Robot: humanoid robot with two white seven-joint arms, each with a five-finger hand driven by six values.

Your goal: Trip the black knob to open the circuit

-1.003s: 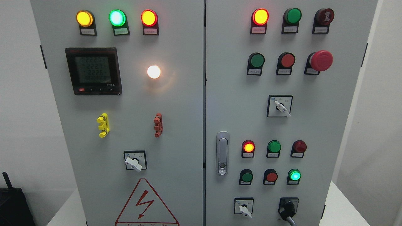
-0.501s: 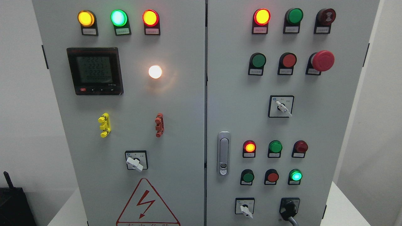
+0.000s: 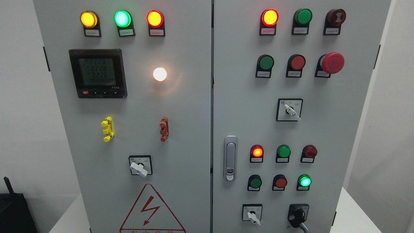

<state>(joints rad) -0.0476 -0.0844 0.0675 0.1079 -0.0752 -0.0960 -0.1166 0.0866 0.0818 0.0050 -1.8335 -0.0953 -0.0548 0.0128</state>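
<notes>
The black knob sits at the bottom right of the grey cabinet's right door, on a black square plate. Its dark handle points down and to the right, running toward the picture's bottom edge. Neither of my hands nor any arm shows in the head view.
White-handled selector switches sit beside the knob, higher on the right door, and on the left door. A red mushroom button sticks out at upper right. A chrome door latch, lit lamps, and a meter fill the panel.
The view has shifted a few pixels, so the whole panel sits slightly further right than a second ago. The meter digits changed. Nothing on the panel has been turned.
</notes>
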